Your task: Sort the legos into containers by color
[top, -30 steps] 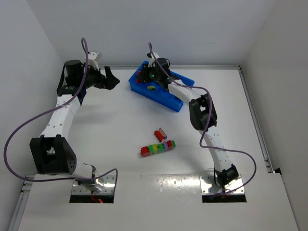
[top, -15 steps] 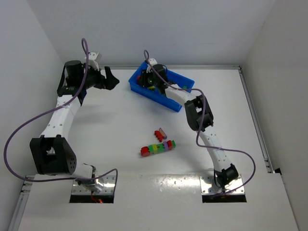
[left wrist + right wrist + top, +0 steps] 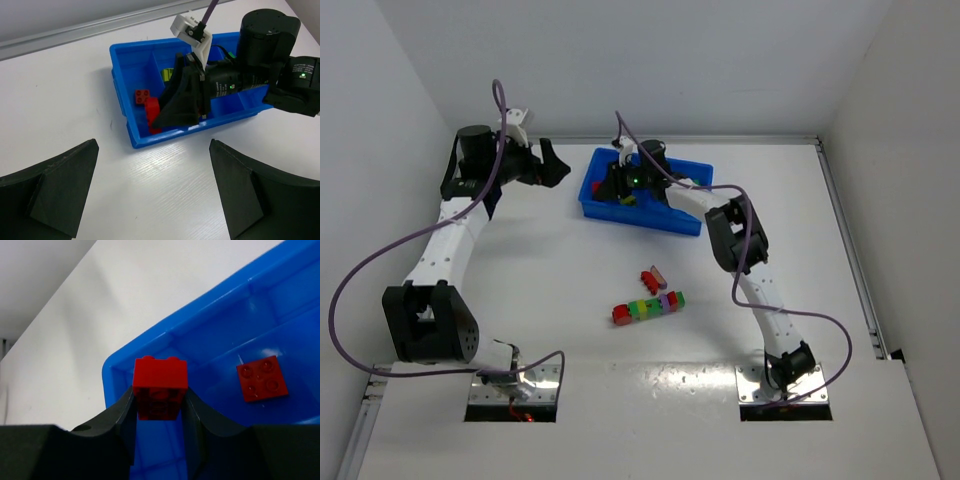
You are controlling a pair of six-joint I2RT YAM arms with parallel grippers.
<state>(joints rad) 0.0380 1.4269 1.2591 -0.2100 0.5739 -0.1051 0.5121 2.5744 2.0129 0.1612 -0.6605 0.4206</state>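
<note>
I have the right gripper (image 3: 160, 396) closed on a red brick (image 3: 160, 382), a small two-by-two piece. It is pinched by its sides between both black fingers, studs tipped away from the wrist camera. It hangs inside the end compartment of the blue tray (image 3: 210, 315), close to the corner wall. I cannot tell if it touches the floor.

A second red brick (image 3: 141, 96), flat and with four studs up, lies in that same compartment just beside the held one. The next compartment holds a yellow-green piece (image 3: 167, 75), partly hidden by the gripper body.

The tray sits at the far side of the table (image 3: 520, 280), slightly skewed, its dividers making side-by-side bins.

The left gripper (image 3: 552, 163) hovers just left of the tray with its jaws spread wide and nothing between them (both pads frame the left wrist view, pointing at the tray end).

The rest of the legos are mid-table, well apart from the tray:
- a multicoloured strip (image 3: 647, 307), red at its left end, then green, yellow and purple
- a loose pair (image 3: 652, 276) just behind it, red with a pinkish piece, too small to tell if joined
</note>
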